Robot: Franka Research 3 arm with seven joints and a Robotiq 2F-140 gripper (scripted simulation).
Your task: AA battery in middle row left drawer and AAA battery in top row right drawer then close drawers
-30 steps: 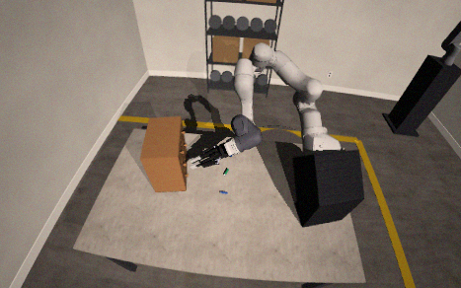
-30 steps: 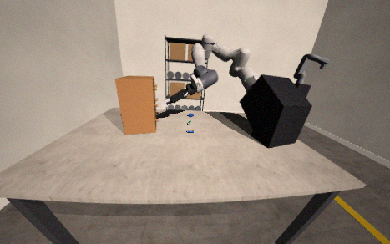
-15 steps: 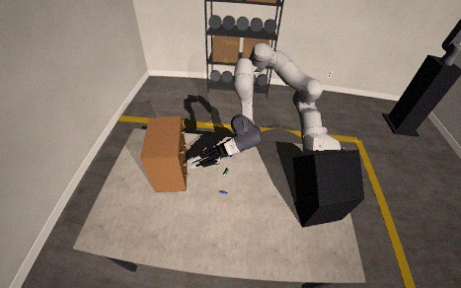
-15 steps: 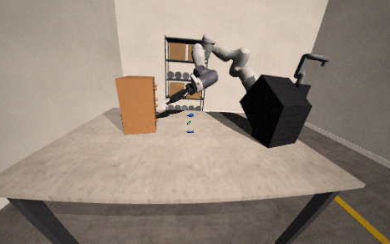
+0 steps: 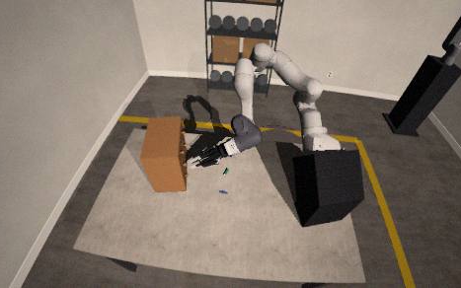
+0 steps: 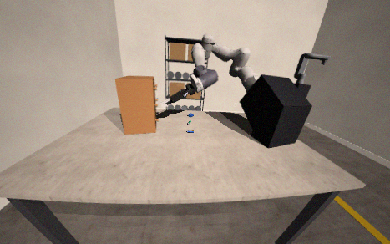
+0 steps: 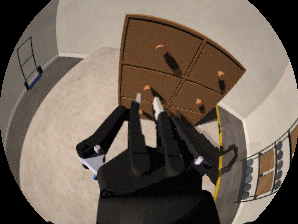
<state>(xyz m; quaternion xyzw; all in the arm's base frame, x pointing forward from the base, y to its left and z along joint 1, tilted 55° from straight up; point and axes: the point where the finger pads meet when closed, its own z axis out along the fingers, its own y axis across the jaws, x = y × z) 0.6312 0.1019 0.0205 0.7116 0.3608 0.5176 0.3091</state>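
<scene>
The chest [image 5: 164,143] [image 6: 137,104] [image 7: 142,35] stands upright, its knobbed front towards the arm. The top and middle row drawers look pushed in; the bottom row is partly hidden by the fingers. My gripper [image 5: 192,163] [image 6: 164,104] [image 7: 146,100] is slightly open and empty, tilted down, its fingertips close to the front around the left middle drawer's knob [image 7: 147,88]. Contact with the knob cannot be told. On the table lie a small blue item [image 5: 223,192] [image 6: 190,131], a green one [image 5: 226,172] [image 6: 189,122] and another blue one [image 6: 190,114]. Which are the AA and AAA batteries cannot be told.
A big black block [image 5: 327,187] [image 6: 276,109] stands at the table's right side, by the arm's base. The table [image 5: 196,232] [image 6: 179,167] extends in front of the chest. A shelf rack [image 5: 243,34] [image 6: 184,60] stands behind, against the wall.
</scene>
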